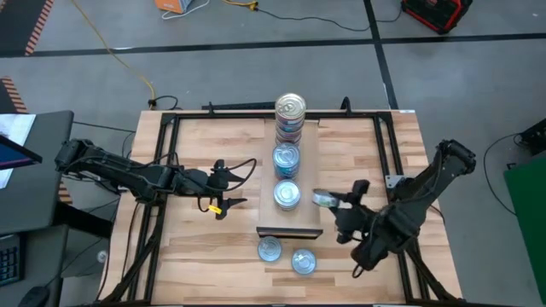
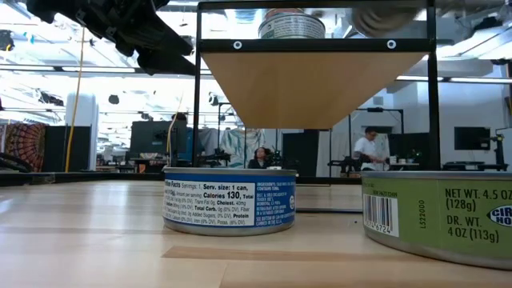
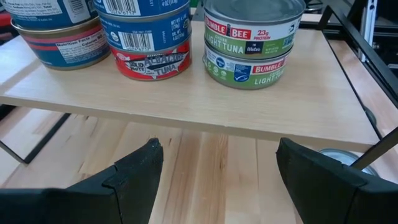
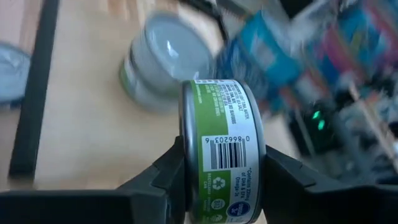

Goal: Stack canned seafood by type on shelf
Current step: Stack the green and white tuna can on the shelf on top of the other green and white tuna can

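The right hand [image 1: 328,199] is clenched on one green-label tin [image 4: 221,168], held on its edge just beside the right side of the shelf [image 1: 309,162], near the shelf's front end. On the shelf I count three stacks in a row: the front stack [image 1: 287,195] is two green-label tins, the middle stack [image 1: 286,158] shows two tins with a blue one on top, and the back stack [image 1: 290,117] cannot be counted. Two more tins [image 1: 270,249] lie flat on the desk [image 1: 205,247] in front of the shelf, and the left hand [image 1: 229,186] is released and empty, left of the shelf.
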`<state>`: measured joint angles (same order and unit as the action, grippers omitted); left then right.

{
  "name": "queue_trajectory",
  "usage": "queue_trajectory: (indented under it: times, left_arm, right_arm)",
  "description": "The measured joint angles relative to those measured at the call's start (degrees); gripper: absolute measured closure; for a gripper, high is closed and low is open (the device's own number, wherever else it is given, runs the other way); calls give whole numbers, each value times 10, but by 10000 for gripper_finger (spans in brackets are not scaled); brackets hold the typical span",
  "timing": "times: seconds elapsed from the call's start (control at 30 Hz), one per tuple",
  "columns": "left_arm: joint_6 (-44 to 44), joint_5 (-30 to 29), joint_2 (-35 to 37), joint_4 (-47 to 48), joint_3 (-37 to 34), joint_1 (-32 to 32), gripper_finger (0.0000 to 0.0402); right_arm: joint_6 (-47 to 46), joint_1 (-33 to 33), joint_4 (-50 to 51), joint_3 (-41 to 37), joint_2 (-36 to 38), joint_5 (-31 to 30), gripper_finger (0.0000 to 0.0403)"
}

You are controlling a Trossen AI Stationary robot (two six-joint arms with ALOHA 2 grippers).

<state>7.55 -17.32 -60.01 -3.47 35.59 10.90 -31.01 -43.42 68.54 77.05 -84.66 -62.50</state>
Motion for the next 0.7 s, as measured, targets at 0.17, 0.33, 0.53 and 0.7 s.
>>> queue_trajectory:
  times: [0.17,0.33,0.53,0.7]
  left_arm:
    - [0,0,0,-6,0,0,100]
    - [1,0,0,-6,0,0,100]
    - [1,0,0,-19,0,0,100]
    - [2,0,0,-41,0,0,100]
  right_arm:
    - [265,31,-211,8,0,-5,229]
    - [473,61,-379,9,-1,-6,230]
    - [539,115,-426,9,-31,13,220]
    - [555,144,-419,8,-69,19,233]
